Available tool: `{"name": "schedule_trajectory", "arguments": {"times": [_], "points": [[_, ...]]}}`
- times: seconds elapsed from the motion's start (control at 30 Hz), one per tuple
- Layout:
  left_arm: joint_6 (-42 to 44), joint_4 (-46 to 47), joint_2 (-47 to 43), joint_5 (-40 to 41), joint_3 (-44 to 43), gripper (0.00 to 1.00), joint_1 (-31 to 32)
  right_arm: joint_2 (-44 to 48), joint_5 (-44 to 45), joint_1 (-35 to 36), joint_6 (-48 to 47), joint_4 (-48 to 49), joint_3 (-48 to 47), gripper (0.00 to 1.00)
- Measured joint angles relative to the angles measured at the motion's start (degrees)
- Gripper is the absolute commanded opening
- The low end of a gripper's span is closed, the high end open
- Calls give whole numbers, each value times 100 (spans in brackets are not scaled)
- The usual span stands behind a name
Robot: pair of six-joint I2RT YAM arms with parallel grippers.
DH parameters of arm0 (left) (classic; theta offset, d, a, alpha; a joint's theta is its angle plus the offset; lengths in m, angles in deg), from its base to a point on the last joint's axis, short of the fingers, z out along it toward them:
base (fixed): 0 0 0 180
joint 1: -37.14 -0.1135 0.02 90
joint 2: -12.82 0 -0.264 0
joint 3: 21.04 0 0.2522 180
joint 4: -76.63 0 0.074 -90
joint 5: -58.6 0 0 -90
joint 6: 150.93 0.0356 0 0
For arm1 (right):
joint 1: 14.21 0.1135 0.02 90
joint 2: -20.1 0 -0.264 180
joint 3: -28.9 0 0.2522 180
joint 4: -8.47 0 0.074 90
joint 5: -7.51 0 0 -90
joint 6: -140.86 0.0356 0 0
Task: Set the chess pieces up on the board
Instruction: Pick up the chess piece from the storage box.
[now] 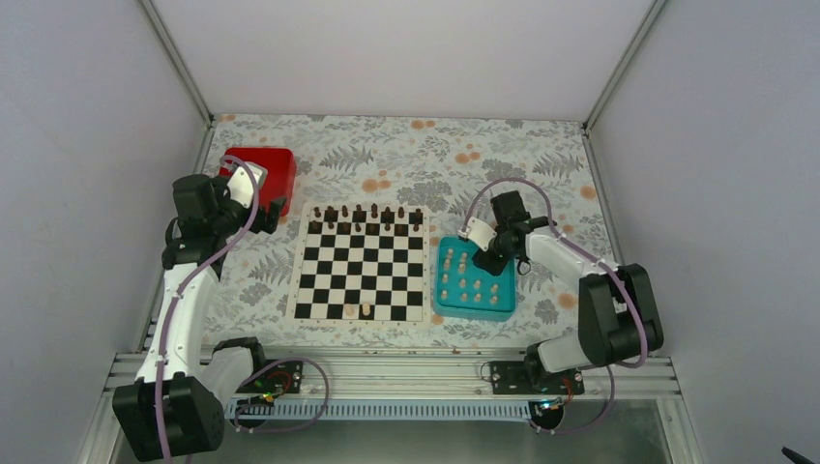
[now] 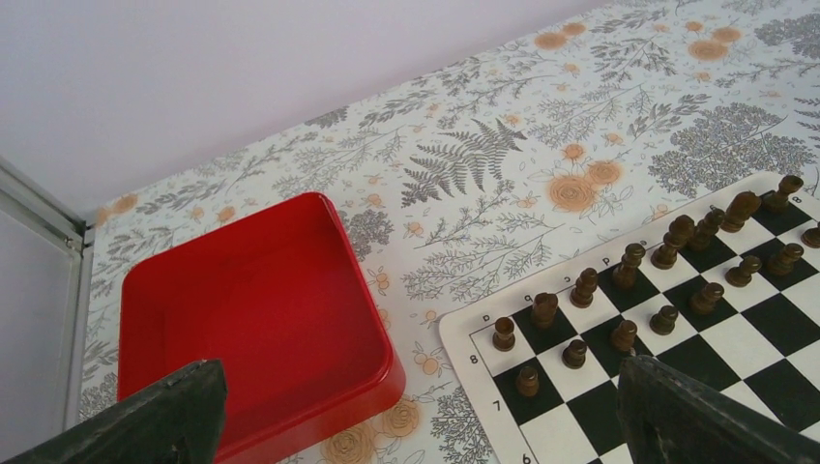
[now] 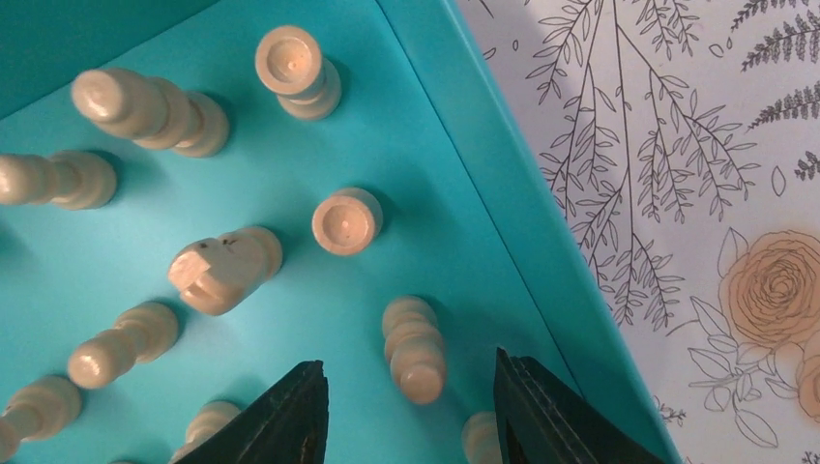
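Note:
The chessboard [image 1: 362, 263] lies mid-table with dark pieces [image 1: 366, 215] along its two far rows and two light pieces [image 1: 366, 309] on the near row. A teal tray [image 1: 504, 304] to its right holds several light pieces. My right gripper [image 3: 410, 382] is open above the tray, a light pawn [image 3: 414, 348] standing between its fingertips, untouched; a light knight [image 3: 220, 270] stands to the left. My left gripper [image 2: 416, 411] is open and empty, hanging between the red tray [image 2: 253, 314] and the board's far-left corner [image 2: 483, 333].
The red tray [image 1: 261, 172] at the far left of the floral mat is empty. Grey walls and metal frame posts enclose the table. The teal tray's right wall [image 3: 503, 174] runs close beside my right finger [image 3: 556, 416].

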Motion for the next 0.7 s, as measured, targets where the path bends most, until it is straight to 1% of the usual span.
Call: {"name": "schedule_trajectory", "arguments": {"times": [0.13, 0.2, 0.3, 0.5, 0.53, 0.6, 0.7], "points": [[0, 2, 0, -2, 0, 100, 0, -146, -22, -35, -15, 111, -2, 41], [0, 2, 0, -2, 0, 100, 0, -212, -59, -39, -13, 136, -26, 37], [0, 2, 0, -4, 0, 100, 0, -297, -166, -37, -17, 162, -94, 31], [0, 2, 0, -35, 0, 100, -2, -378, -299, -39, -44, 164, -238, 14], [0, 2, 0, -44, 0, 100, 0, -387, -302, -37, -37, 149, -251, 14], [2, 2, 0, -46, 0, 100, -2, -409, -304, -37, -28, 94, -291, 21], [2, 2, 0, -66, 0, 100, -2, -409, -297, -39, -28, 28, -302, 24]]}}
